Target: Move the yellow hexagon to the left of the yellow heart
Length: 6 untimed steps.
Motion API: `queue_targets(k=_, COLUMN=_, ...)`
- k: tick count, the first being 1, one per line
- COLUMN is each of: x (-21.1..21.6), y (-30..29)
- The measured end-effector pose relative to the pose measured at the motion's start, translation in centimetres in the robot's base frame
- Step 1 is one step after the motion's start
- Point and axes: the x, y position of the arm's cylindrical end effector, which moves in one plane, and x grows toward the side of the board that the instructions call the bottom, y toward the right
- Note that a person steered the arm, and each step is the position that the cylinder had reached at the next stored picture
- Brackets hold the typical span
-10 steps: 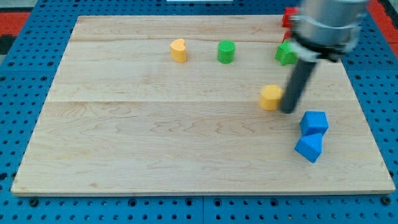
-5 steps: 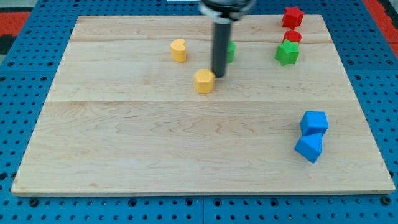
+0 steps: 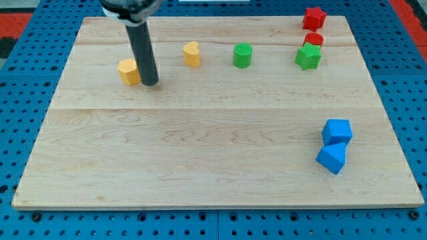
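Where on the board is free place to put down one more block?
The whole lower half is bare, from the bottom edge up to the yellow hexagon and my tip, as far right as the blue blocks. It is crowded at top right, around the green star and red blocks.

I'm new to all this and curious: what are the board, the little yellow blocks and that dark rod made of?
The board looks like pale unvarnished wood: grain lines and plank seams show. The yellow hexagon and yellow heart look like painted wood or plastic; their even matte colour leaves it open. The rod, with my tip just right of the hexagon, looks like dark matte rubber or plastic, though I can't be sure.
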Motion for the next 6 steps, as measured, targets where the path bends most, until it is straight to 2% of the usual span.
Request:
queue_targets(k=1, x=0.4, y=-5.0)
queue_targets(k=2, x=-3.0, y=-7.3)
queue_targets(k=3, x=-5.4, y=-6.2)
queue_targets(k=5, x=-6.8, y=-4.7)
queue_targets(k=6, x=0.6, y=1.5)
